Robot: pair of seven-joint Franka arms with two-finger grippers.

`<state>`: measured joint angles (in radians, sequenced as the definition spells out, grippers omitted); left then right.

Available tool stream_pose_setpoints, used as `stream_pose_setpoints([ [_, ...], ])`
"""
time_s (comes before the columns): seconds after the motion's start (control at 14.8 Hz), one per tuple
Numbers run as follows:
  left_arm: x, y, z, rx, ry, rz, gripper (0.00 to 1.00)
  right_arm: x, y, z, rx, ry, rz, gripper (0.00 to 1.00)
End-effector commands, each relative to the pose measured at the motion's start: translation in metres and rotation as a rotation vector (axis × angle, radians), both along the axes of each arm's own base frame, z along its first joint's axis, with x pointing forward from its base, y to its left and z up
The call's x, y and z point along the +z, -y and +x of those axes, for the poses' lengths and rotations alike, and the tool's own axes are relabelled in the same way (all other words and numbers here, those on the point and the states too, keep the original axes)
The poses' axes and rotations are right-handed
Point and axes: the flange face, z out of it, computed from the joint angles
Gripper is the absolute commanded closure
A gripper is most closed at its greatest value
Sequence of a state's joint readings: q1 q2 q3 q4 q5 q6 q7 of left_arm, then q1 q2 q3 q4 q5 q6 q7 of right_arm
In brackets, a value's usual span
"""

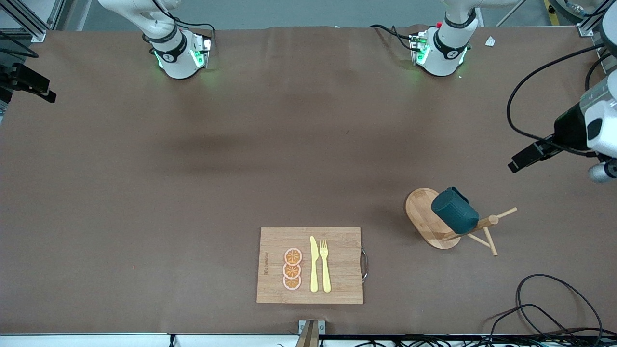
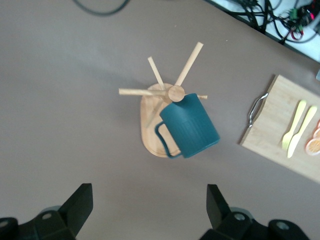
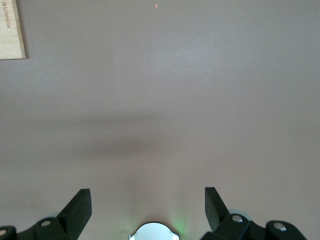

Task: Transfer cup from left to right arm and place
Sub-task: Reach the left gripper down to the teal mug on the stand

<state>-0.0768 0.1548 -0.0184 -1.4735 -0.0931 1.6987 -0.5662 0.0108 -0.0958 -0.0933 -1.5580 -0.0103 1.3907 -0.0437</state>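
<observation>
The dark teal cup (image 1: 454, 210) hangs tilted on a peg of a wooden mug tree (image 1: 482, 225) with an oval base (image 1: 420, 212), toward the left arm's end of the table. Its inside does not show. In the left wrist view the cup (image 2: 192, 127) and its handle show from above on the tree (image 2: 176, 93). My left gripper (image 2: 149, 197) is open and empty, high up and beside the tree; it shows at the edge of the front view (image 1: 521, 163). My right gripper (image 3: 148, 200) is open and empty, high over bare table near its own base.
A wooden cutting board (image 1: 337, 284) with a yellow knife (image 1: 314, 265), a yellow fork (image 1: 325, 266) and orange slices (image 1: 292, 269) lies near the front camera. It also shows in the left wrist view (image 2: 272, 130). Loose black cables (image 1: 554, 308) lie at the table's corner.
</observation>
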Motion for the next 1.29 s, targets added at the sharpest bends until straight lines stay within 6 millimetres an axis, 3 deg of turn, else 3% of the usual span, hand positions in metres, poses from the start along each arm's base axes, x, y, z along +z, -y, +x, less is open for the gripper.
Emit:
stream_pose_setpoints([
  [0.0, -0.034, 0.003, 0.023, 0.197, -0.038, -0.077, 0.0, 0.002, -0.002, -0.005, 0.003, 0.008, -0.007, 0.0],
  [0.41, -0.134, 0.023, 0.057, 0.376, -0.154, -0.091, 0.0, 0.002, -0.002, -0.005, 0.003, 0.006, -0.009, 0.0],
  [0.68, -0.168, 0.036, 0.065, 0.397, -0.18, -0.085, 0.0, 0.002, 0.001, -0.005, -0.002, 0.006, -0.009, 0.0],
  [1.22, -0.206, 0.039, 0.076, 0.402, -0.184, -0.085, 0.0, 0.002, 0.002, -0.005, -0.005, 0.006, -0.009, 0.0],
])
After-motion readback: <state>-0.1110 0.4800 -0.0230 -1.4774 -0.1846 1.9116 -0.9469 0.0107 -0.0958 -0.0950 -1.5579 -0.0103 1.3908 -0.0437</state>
